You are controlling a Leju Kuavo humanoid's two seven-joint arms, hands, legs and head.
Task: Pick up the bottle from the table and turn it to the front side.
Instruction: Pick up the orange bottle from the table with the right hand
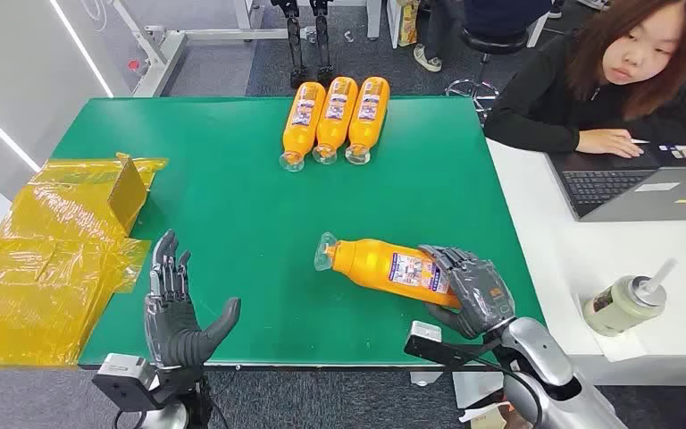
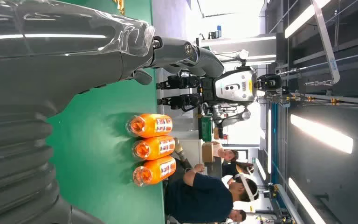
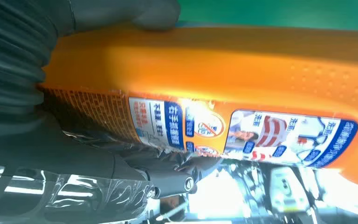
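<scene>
I see my right hand [image 1: 470,288] wrapped around the bottle [image 1: 377,263] held up near the table's [image 1: 232,206] front edge, its base hidden by fingers, while my left hand [image 1: 171,308] hovers open, holding nothing.

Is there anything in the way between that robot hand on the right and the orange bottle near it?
Nothing visible. The right robot hand is already wrapped around the bottle, which is held sideways above the green table. The three other bottles lie in a row at the far edge, well away.
</scene>
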